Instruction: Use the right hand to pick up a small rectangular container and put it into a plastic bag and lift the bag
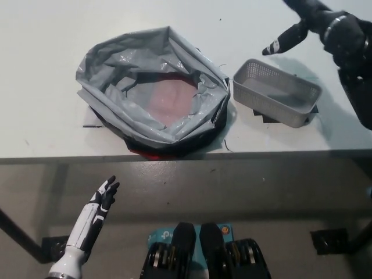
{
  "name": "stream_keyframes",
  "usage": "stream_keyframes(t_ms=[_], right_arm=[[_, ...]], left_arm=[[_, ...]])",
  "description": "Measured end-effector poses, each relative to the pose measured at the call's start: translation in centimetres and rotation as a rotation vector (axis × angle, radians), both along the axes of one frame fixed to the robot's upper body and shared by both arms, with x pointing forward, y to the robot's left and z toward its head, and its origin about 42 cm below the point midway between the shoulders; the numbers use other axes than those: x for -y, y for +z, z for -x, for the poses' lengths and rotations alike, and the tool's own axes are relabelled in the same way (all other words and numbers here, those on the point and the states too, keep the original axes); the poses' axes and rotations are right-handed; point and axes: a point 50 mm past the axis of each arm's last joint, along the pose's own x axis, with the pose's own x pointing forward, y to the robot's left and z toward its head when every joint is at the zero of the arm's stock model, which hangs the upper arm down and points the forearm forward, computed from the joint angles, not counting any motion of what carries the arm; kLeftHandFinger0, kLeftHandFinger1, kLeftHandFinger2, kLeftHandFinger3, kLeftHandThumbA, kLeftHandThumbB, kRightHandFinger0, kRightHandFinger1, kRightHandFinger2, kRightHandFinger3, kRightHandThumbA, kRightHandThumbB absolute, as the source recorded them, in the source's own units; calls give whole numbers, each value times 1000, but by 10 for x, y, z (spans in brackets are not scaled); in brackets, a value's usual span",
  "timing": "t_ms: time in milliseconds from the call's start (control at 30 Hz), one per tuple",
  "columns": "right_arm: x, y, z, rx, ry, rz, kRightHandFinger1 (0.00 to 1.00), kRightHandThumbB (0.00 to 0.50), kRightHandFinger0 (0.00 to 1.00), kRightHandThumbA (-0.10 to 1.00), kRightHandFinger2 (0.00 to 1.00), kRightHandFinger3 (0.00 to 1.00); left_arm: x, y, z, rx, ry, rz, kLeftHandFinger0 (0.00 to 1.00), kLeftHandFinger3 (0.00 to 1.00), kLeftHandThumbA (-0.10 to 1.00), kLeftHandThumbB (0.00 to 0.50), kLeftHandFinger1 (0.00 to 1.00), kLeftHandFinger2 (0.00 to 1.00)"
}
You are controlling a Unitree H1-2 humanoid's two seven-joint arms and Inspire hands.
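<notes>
one grey plastic bag [152, 96], one small mesh container [276, 93]

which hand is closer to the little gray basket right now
Right. The right hand hovers just above the basket's far side; the left hand hangs below the table edge, far off at lower left.

Right hand [314, 23] hovers open above container [276, 93] — bag [152, 93] beside.

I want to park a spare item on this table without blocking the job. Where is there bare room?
The table is bare left of the plastic bag and along the far edge behind it. Crowded: the narrow gap between the bag and the small rectangular container, with the right hand hovering above the container's far side.
</notes>
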Motion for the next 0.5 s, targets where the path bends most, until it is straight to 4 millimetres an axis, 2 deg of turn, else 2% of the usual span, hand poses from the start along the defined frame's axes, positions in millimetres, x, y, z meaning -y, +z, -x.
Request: stream_keyframes(t_ms=[167, 267, 367, 400, 433, 500], right_arm=[[-11, -6, -16, -152, -38, 43, 1000, 459, 1000, 940, 1000, 1000], [-28, 4, -22, -205, -57, 49, 1000, 498, 1000, 961, 1000, 1000], [-39, 9, -24, -221, -59, 56, 1000, 500, 1000, 978, 1000, 1000], [-41, 8, -25, -228, -62, 65, 1000, 500, 1000, 961, 1000, 1000], [-42, 7, -25, -232, -64, 72, 1000, 500, 1000, 1000, 1000, 1000], [-45, 2, -25, -241, -70, 97, 1000, 500, 1000, 1000, 1000, 1000]], left_arm=[[0, 3, 0, 11, -5, -1, 1000, 1000, 1000, 500, 1000, 1000], [0, 6, 0, 27, -11, -3, 1000, 1000, 1000, 500, 1000, 1000], [-1, 10, -1, 40, -18, -8, 1000, 1000, 1000, 500, 1000, 1000], [-1, 11, -1, 42, -20, -10, 1000, 1000, 1000, 500, 1000, 1000], [-1, 11, -1, 43, -22, -10, 1000, 1000, 1000, 500, 1000, 1000], [-2, 11, 0, 41, -24, -12, 1000, 1000, 1000, 500, 1000, 1000]])
